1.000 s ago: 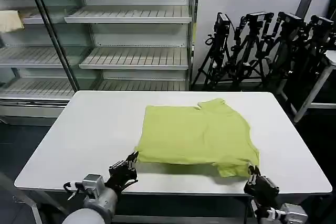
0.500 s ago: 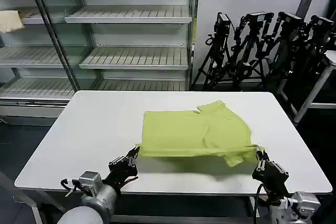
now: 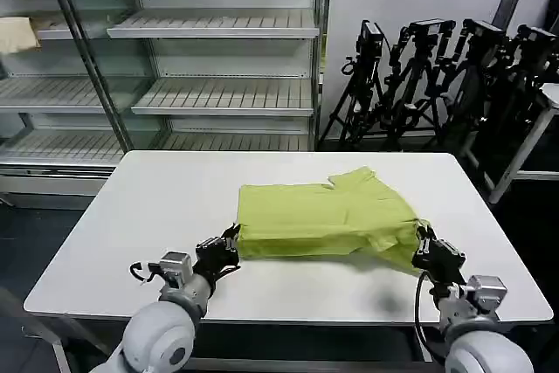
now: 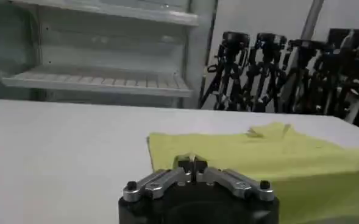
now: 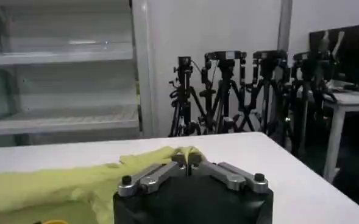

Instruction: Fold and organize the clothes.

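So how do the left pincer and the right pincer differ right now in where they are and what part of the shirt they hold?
The left pincer grips the lime T-shirt at its near left corner, while the right pincer grips the near right corner beside a sleeve. The left pincer sits slightly farther in over the white table, the right nearer the table's right side. Both are shut on the fabric, lifting the near edge.
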You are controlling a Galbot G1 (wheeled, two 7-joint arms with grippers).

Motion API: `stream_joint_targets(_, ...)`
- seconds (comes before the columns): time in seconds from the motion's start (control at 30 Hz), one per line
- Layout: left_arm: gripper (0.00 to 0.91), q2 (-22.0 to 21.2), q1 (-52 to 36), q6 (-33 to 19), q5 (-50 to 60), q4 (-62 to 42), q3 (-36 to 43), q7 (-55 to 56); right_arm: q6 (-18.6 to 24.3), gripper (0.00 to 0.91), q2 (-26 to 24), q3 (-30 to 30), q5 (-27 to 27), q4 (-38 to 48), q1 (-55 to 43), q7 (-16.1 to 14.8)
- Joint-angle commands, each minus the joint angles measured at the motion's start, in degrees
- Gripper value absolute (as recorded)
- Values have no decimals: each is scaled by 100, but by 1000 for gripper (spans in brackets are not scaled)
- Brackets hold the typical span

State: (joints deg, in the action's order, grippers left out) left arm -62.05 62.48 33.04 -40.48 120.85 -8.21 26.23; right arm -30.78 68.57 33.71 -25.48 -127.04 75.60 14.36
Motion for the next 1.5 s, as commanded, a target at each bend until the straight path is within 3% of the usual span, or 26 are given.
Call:
stream_joint_targets(0.03,20,-38,-407,0,206,-767,163,0,-3,0,-223,-215,14,805,-568,-31)
stream_joint_targets(0.33,20,-99,-361,-2,429,-853,132,0,63,0,-91,-601,515,1400,-739,-119)
stream_joint_targets(0.87,20,-307,-362,-6,790,-809,260,-26,172,0,117,-772,900,1785,-862,-103)
stream_joint_targets(0.9,20,-316,-363,-6,789,-807,263,-44,158,312,127,-769,932,1778,-852,-109)
stream_joint_targets(0.93,111,-322,-362,-6,788,-803,264,-56,142,625,132,-773,965,1757,-834,-116)
stream_joint_targets(0.97,312,-321,-353,-5,787,-797,262,-62,136,887,145,-769,971,1727,-813,-123)
stream_joint_targets(1.0,756,-319,-341,-4,782,-777,256,-70,145,907,159,-760,967,1690,-790,-124)
stream_joint_targets(1.03,907,-315,-306,-4,778,-721,248,-74,147,907,170,-748,964,1643,-762,-123)
stream_joint_targets(1.5,907,-288,640,-4,869,215,24,-102,202,907,299,-97,997,344,316,-149)
